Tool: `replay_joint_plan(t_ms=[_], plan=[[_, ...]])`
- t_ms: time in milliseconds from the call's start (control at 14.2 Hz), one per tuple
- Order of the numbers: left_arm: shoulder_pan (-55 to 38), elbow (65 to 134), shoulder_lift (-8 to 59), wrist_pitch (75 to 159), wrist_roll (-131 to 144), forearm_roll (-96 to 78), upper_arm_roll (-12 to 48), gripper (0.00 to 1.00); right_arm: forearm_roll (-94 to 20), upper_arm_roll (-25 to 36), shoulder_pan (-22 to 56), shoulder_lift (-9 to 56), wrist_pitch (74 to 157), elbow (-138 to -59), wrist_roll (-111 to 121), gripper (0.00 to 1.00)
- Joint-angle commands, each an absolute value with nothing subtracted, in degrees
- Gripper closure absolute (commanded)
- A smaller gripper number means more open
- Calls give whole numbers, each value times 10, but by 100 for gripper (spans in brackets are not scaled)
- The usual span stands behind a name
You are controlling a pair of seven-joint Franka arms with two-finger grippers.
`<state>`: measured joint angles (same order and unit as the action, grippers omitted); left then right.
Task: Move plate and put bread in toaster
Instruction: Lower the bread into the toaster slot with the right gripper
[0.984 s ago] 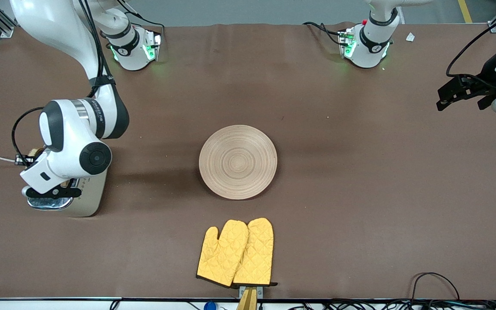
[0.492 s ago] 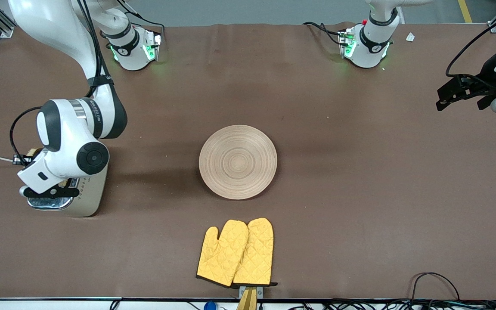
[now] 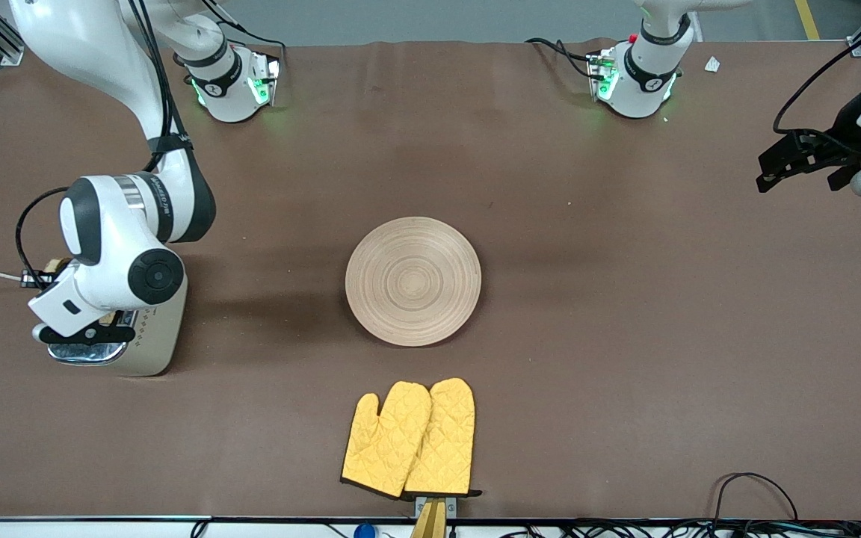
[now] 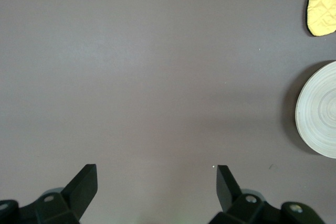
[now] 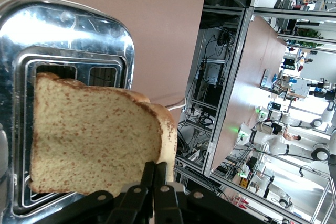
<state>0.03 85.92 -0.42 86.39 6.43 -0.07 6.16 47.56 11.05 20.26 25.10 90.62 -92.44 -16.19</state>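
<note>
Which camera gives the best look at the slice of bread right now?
The right wrist view: the bread fills it, pinched at its crust edge by the right tool over the toaster slots. In the front view only a sliver of bread peeks out beside the right arm. The left wrist view shows none of it.

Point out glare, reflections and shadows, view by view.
Right wrist view: the cream toaster's chrome top glares white above the held slice of light brown bread. Front view: soft shadow on the brown table beside the round wooden plate. Left wrist view: even, no glare.
</note>
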Motion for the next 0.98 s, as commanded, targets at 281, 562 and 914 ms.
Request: replay_joint_plan(t_ms=[281, 562, 914], plan=[[2, 863, -9, 863, 59, 0, 66, 0, 485, 103, 199, 231, 919, -953, -161, 100], [2, 864, -9, 863, 59, 0, 71, 0, 485, 101, 204, 235, 922, -953, -163, 99], [3, 864, -9, 863, 59, 0, 72, 0, 479, 99, 211, 245, 925, -947, -169, 89]])
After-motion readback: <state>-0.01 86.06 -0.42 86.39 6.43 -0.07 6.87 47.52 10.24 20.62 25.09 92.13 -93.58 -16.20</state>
